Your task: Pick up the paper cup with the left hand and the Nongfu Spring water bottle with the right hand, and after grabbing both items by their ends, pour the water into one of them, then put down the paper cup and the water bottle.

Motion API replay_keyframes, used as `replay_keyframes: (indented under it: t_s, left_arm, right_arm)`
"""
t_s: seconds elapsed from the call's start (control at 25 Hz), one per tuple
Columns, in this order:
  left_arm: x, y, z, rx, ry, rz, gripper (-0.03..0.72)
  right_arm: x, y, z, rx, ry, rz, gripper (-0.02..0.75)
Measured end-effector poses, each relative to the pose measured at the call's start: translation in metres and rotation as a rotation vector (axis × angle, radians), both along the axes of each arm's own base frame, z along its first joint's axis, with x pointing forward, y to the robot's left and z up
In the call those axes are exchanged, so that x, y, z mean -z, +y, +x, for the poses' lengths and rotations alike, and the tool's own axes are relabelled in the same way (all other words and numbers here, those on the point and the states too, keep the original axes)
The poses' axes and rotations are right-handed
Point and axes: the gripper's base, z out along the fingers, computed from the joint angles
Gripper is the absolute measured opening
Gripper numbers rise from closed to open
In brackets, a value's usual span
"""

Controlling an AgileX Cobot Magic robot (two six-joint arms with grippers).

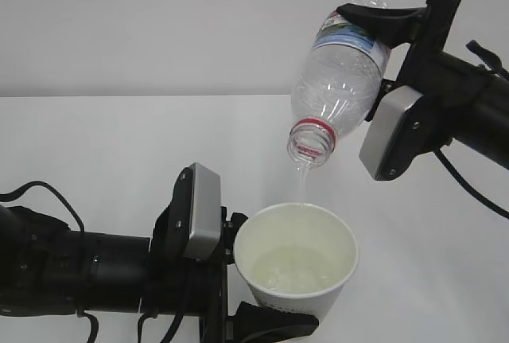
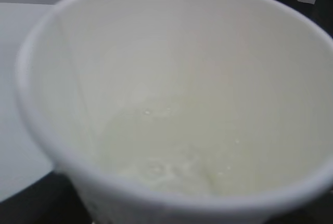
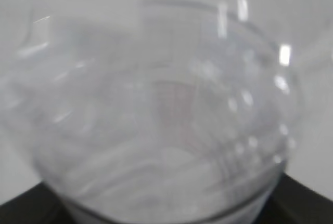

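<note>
Above the paper cup (image 1: 296, 259), the tilted bottle (image 1: 338, 80) pours water (image 1: 301, 188).

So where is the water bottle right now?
In the exterior view the water bottle is upper right, held tilted mouth-down by the right tool, above the paper cup in the left tool.

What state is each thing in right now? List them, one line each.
paper cup: upright, held off to the left, partly filled.
Nongfu Spring water bottle: uncapped, tipped mouth-down above the cup, pouring.
water: thin stream falling from the bottle mouth into the cup.
left claw: closed on the cup's side.
right claw: closed on the bottle's base end.
</note>
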Motion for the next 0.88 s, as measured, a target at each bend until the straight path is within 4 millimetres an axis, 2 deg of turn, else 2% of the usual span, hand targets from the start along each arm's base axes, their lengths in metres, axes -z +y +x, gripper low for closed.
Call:
replay_keyframes:
  t_s: [0.88]
  left_arm:
    - [0.0, 0.0, 0.0, 0.0, 0.0, 0.0, 0.57]
  right_arm:
    - [0.0, 0.0, 0.0, 0.003, -0.015, -0.017, 0.483]
